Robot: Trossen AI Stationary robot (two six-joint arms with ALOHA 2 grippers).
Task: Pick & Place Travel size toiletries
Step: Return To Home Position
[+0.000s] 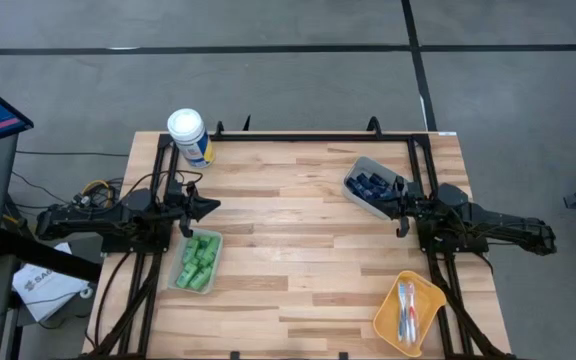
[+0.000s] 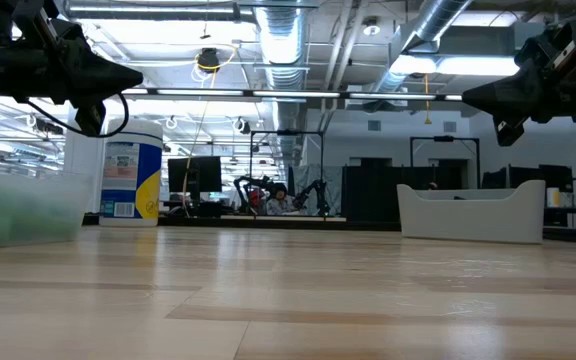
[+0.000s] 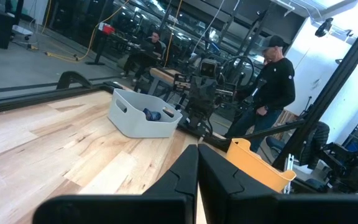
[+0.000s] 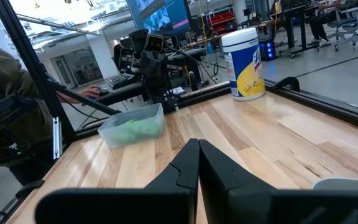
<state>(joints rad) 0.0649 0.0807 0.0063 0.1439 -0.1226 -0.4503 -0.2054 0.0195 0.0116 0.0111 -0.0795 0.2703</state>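
Left gripper: raised off the wooden surface, just beside the wipes canister, at the canister end of the clear bin of green bottles. Fingers pressed together, empty.

Right gripper: far across from the canister, at the grey bin of navy tubes. Fingers together, empty.

Toothbrushes: in the yellow bin, farthest from the canister.

Risk, my judgement: a low swing clips a bin rim and spills it.

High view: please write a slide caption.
Green bottles, navy tubes, toothbrushes binned; left gripper and right gripper shut.
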